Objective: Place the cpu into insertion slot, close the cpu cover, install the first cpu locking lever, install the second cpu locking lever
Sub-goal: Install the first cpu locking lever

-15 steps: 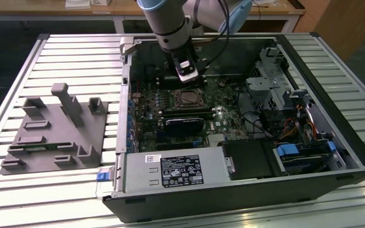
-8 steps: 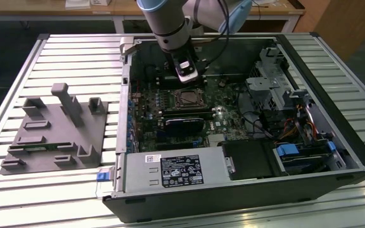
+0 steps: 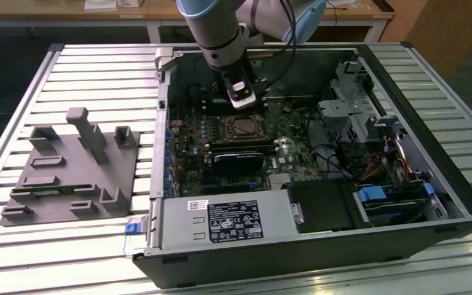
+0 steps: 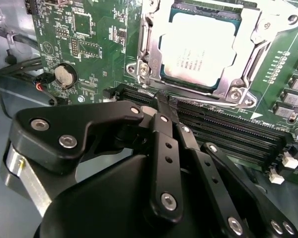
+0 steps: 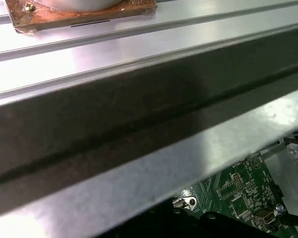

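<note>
The cpu (image 4: 198,47) lies in the insertion slot (image 3: 244,126) on the green motherboard, its pale metal top facing up. The silver cpu cover (image 4: 248,39) lies flat around it, with the chip seen through its window. I cannot make out how the locking levers stand. My gripper (image 4: 162,101) hovers just beside the socket, over the long black memory slots (image 4: 223,129). Its black fingers are pressed together with nothing between them. In the exterior view the gripper (image 3: 240,99) hangs just behind the socket, inside the open computer case.
A coin battery (image 4: 64,75) sits on the board near the gripper. The case's metal wall (image 5: 139,124) is close to the wrist. A power supply (image 3: 228,221) and drive cage (image 3: 383,203) fill the case's front. A grey fixture block (image 3: 72,172) stands on the slatted table at the exterior view's left.
</note>
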`<state>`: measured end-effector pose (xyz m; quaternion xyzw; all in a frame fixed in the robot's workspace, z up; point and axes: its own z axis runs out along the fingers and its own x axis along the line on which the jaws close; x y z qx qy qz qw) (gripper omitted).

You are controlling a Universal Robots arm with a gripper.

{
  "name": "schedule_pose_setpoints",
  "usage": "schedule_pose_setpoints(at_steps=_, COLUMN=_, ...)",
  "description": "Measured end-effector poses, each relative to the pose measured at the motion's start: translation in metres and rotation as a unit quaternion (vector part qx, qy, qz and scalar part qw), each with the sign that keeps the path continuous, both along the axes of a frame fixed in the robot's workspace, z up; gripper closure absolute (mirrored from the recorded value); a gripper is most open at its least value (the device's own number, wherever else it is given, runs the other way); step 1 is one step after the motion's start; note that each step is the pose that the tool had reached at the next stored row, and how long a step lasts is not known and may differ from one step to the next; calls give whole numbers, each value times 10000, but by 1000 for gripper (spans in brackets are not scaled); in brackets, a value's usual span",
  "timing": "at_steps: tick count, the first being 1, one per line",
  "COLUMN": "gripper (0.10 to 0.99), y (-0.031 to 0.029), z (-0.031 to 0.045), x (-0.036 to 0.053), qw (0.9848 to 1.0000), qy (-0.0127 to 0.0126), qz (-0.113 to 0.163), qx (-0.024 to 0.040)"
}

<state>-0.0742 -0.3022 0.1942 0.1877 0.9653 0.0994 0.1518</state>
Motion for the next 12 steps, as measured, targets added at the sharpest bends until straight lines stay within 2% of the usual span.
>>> schedule_pose_setpoints(at_steps=12, gripper=980, y=-63, z=-49, x=0, qw=10000, qy=-1, qz=0, qx=-6)
